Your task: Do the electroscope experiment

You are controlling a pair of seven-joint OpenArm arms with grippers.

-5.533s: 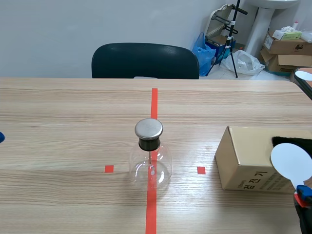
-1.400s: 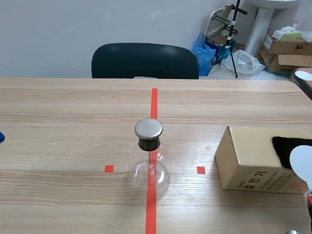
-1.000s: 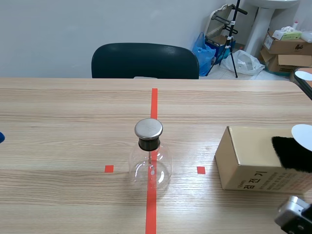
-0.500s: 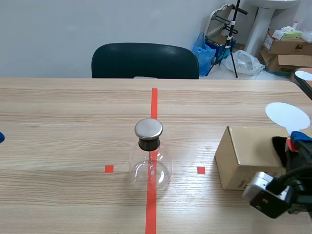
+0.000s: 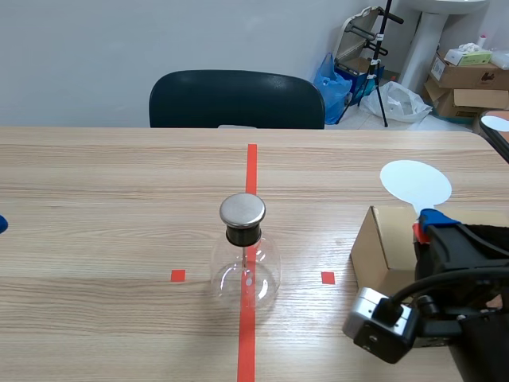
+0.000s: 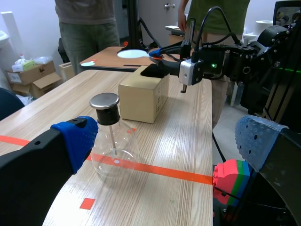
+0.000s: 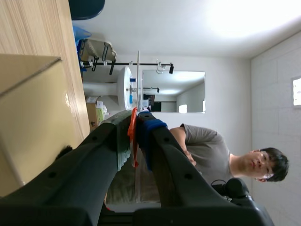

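Our right tool [image 5: 428, 225] grips the white disc [image 5: 415, 183], holding it above the cardboard box [image 5: 380, 253] (presumably so it touches nothing), while the glass electroscope [image 5: 245, 259] stands centred on the tabletop [image 5: 119, 199] and our left tool [image 6: 168, 143] hangs open.

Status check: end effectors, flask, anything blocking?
Left end effector open, flask ahead. Right end effector above box, shut on white disc. Flask upright on tape line, box off to its side.
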